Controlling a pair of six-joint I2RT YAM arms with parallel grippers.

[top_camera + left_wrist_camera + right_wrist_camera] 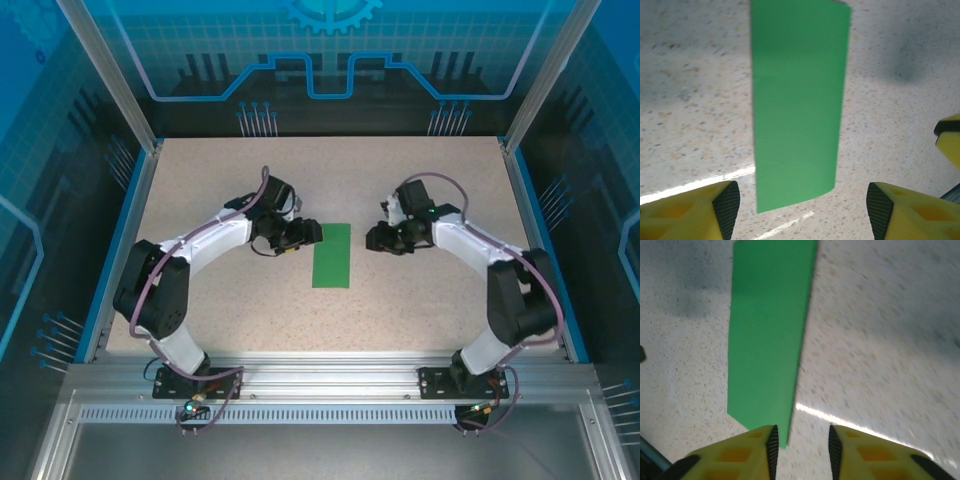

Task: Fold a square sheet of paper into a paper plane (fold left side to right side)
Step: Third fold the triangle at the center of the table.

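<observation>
Left hand (801,207) spread, green sheet (797,100) just ahead; right hand (801,442), nearly pressed together beside its corner, might snag the fold.

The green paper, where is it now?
In the top view, the green paper lies flat near the middle of the table, between the left gripper and the right gripper.

Square sheet of paper (797,110): far end is running off the top of both wrist views.
Sheet's near corner: is lying partly behind a finger (755,450) of the right gripper (801,450).
Left gripper (800,210): fingers are being cropped by the bottom edge.
Overhead jaws: are showing too small and dark to judge.
Desk (880,340): speckle is blurring in the wrist views.
</observation>
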